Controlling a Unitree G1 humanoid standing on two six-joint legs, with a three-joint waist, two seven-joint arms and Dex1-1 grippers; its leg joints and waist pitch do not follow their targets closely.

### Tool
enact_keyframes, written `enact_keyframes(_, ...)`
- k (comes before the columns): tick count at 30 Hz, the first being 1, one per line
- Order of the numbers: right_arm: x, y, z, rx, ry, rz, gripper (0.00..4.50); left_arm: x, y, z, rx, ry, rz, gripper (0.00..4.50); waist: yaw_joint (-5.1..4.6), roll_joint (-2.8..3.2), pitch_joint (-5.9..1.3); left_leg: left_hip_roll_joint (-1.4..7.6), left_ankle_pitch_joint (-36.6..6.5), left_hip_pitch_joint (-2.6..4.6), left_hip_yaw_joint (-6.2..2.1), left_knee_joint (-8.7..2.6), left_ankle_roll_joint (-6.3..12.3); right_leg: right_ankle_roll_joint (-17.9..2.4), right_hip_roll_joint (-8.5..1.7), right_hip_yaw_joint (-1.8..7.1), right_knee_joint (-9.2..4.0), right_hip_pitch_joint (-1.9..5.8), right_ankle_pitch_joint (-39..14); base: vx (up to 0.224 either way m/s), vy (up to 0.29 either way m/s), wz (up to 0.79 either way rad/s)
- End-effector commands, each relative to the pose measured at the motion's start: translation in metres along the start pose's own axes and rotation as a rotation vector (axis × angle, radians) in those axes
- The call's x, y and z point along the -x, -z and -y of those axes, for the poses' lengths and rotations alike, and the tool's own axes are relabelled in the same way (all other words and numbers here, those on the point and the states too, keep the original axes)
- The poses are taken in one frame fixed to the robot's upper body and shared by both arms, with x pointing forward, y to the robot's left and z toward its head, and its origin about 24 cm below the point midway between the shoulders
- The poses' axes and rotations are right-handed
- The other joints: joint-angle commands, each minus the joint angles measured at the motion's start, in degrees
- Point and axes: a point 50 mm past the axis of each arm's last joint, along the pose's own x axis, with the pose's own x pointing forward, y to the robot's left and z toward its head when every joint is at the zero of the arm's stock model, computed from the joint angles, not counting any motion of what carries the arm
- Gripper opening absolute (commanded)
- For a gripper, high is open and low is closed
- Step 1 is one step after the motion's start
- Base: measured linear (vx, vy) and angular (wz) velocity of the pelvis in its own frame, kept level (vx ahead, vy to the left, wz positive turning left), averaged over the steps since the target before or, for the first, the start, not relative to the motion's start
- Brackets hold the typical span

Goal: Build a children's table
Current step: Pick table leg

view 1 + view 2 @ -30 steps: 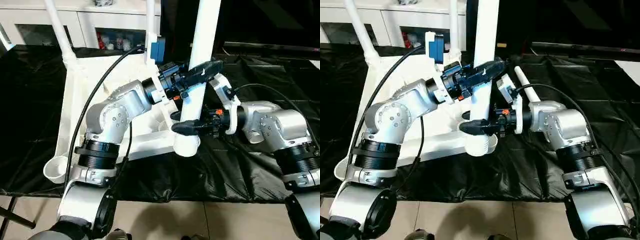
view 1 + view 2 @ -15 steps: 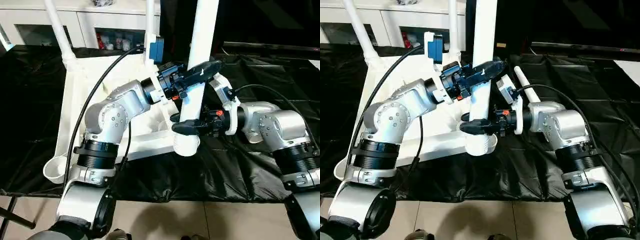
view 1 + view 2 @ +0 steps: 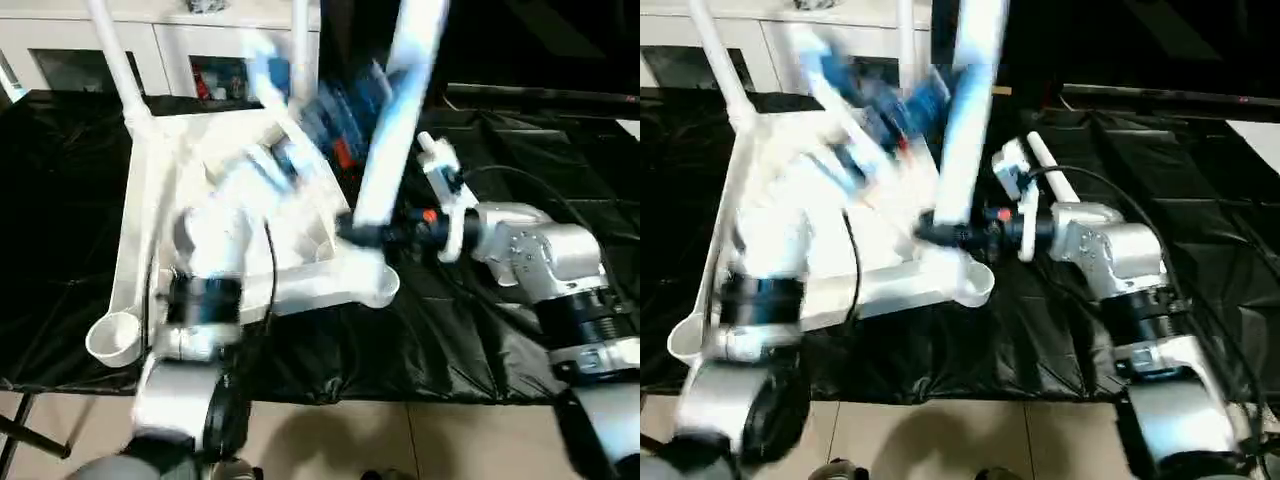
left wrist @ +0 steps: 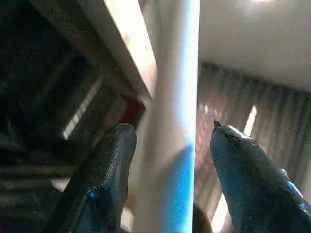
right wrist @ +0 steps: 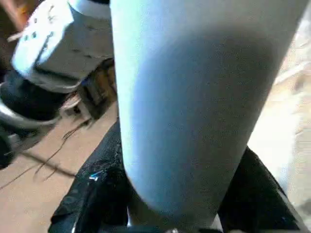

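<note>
My right gripper [image 3: 362, 232] sits just right of centre in the head views, its two black fingers pinching the long white tube leg [image 3: 395, 120] low on its shaft. That leg is a smooth, round plastic tube that rises steeply toward the top edge, leaning a little to the right, with its foot just above the rounded corner socket [image 3: 378, 283] of the tabletop [image 3: 150, 215]. In the right wrist view the same tube [image 5: 194, 97] looms as a glossy cylinder, and the matte black fingers [image 5: 97, 194] hug both of its sides.

My left gripper [image 4: 167, 184] stands spread around the tube higher up: in the left wrist view the finely textured black fingers [image 4: 104, 179] flank the tube [image 4: 170, 121], with a visible gap on each side. In the head views that left arm [image 3: 215, 250] is a blur across the middle left.

The tabletop is white moulded plastic, lying upside down on a crinkled, shiny black sheet [image 3: 60, 250] in the left half of the head views, with raised rims along its edges and an open, cup-shaped socket [image 3: 112, 335] at the lower left corner. Two more white tube legs stand upright at its far corners, one at the upper left [image 3: 115, 60] and one near the top centre [image 3: 299, 45]. A white cabinet [image 3: 170, 40] runs along the top left edge.
</note>
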Motion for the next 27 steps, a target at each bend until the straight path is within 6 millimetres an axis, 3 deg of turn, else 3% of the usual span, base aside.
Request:
enact_keyframes(1,0.009,0.002,0.009,0.046,0.147,0.055,1.89,0.011,0.0,-0.011,-0.07,-0.049,-0.052,2.81,-0.07,-0.25,-5.08,0.37,-10.5,1.04,-0.36,-3.47,1.81,-10.8,-1.76,1.43,-4.18,4.01,-14.1,0.0,0.0,0.0)
enact_keyframes(3,0.01,0.005,0.012,0.071,0.215,0.067,1.89,0.018,0.005,-0.016,-0.147,-0.062,-0.15,2.81,-0.24,0.04,-5.13,0.43,-10.2,1.16,-0.51,-3.69,1.3,-9.1,-1.75,1.45,-4.14,3.78,-15.3,0.0,0.0,0.0)
enact_keyframes(4,0.012,0.012,0.02,0.104,0.347,0.049,1.89,0.033,0.019,-0.022,-0.303,-0.039,-0.359,2.81,-0.22,0.07,-5.12,0.49,-9.7,1.22,-0.57,-3.73,1.04,-8.9,-1.84,1.49,-4.33,3.77,-15.0,0.0,0.0,0.0)
enact_keyframes(5,0.012,0.012,0.021,0.107,0.362,0.046,1.89,0.035,0.021,-0.023,-0.32,-0.035,-0.386,2.81,-0.21,0.18,-5.12,0.56,-9.6,1.2,-0.75,-3.9,0.76,-8.2,-1.93,1.48,-4.3,3.68,-15.8,0.0,0.0,0.0)
enact_keyframes(7,0.015,0.017,0.026,0.126,0.461,0.054,1.89,0.053,0.037,-0.031,-0.415,-0.034,-0.581,2.81,-0.37,0.57,-5.22,0.49,-9.9,1.38,-0.67,-3.94,-0.4,-8.6,-1.81,1.62,-3.89,3.6,-14.3,0.0,0.0,0.0)
enact_keyframes(8,0.015,0.017,0.026,0.126,0.461,0.054,1.89,0.053,0.037,-0.031,-0.415,-0.034,-0.581,2.81,-0.61,0.6,-5.17,0.55,-10.4,1.41,-0.5,-4.0,-0.59,-8.9,-1.66,1.71,-3.82,3.56,-14.0,0.0,0.0,0.0)
enact_keyframes(9,0.017,0.019,0.029,0.135,0.515,0.063,1.89,0.064,0.044,-0.036,-0.46,-0.03,-0.667,2.81,-0.43,0.64,-5.23,0.52,-10.6,1.53,-0.47,-3.91,-0.64,-9.7,-1.76,1.73,-3.77,3.57,-12.6,0.0,0.0,0.0)
enact_keyframes(10,0.021,0.024,0.032,0.139,0.59,0.078,1.89,0.082,0.055,-0.041,-0.477,-0.013,-0.781,2.81,-0.52,1.19,-5.2,0.49,-10.9,1.43,-0.59,-4.02,-0.82,-9.7,-1.79,1.76,-3.79,3.54,-12.2,0.0,0.0,0.0)
enact_keyframes(12,0.025,0.031,0.034,0.119,0.662,0.095,1.89,0.102,0.069,-0.044,-0.457,0.021,-0.909,2.81,-0.69,1.16,-5.19,0.44,-11.5,1.52,-0.49,-4.11,-1.37,-9.9,-1.74,1.84,-3.69,3.61,-11.5,0.0,0.0,0.0)
enact_keyframes(15,0.026,0.036,0.033,0.096,0.682,0.097,1.89,0.113,0.077,-0.045,-0.436,0.032,-0.98,2.81,-0.61,1.31,-5.26,0.44,-12.1,1.58,-0.42,-4.15,-1.53,-11.0,-1.69,1.91,-3.47,3.75,-10.0,0.0,0.0,0.0)
enact_keyframes(16,0.025,0.04,0.031,0.094,0.68,0.085,1.89,0.12,0.082,-0.046,-0.42,0.039,-1.025,2.81,-0.65,1.7,-5.19,0.46,-12.6,1.54,-0.5,-4.22,-1.6,-11.2,-1.73,1.9,-3.43,3.77,-10.2,0.0,0.0,0.0)
enact_keyframes(20,0.022,0.049,0.028,0.095,0.694,0.061,1.89,0.141,0.093,-0.047,-0.405,0.057,-1.142,2.81,-1.28,1.4,-4.89,0.32,-15.4,1.45,-0.5,-4.37,-1.48,-10.7,-1.86,1.87,-4.13,3.81,-14.6,0.0,0.0,0.0)
enact_keyframes(22,0.021,0.051,0.026,0.092,0.687,0.072,1.89,0.148,0.097,-0.049,-0.408,0.048,-1.174,2.81,-1.74,1.6,-4.87,0.35,-15.8,1.41,-0.61,-4.34,-1.42,-9.9,-1.95,1.88,-4.39,3.76,-17.1,0.0,0.0,0.0)
enact_keyframes(26,0.017,0.053,0.022,0.096,0.669,0.063,1.89,0.152,0.099,-0.051,-0.409,0.037,-1.198,2.44,-2.05,1.63,-4.91,0.39,-15.8,1.32,-0.76,-4.45,-1.34,-9.7,-1.88,1.84,-4.3,3.76,-17.1,0.0,0.0,0.0)
enact_keyframes(27,0.016,0.053,0.021,0.11,0.665,0.059,1.89,0.153,0.1,-0.05,-0.396,0.034,-1.198,2.33,-2.22,1.35,-4.91,0.44,-15.8,1.31,-0.71,-4.42,-1.27,-10.3,-1.9,1.85,-4.28,3.7,-16.5,0.0,0.0,0.0)
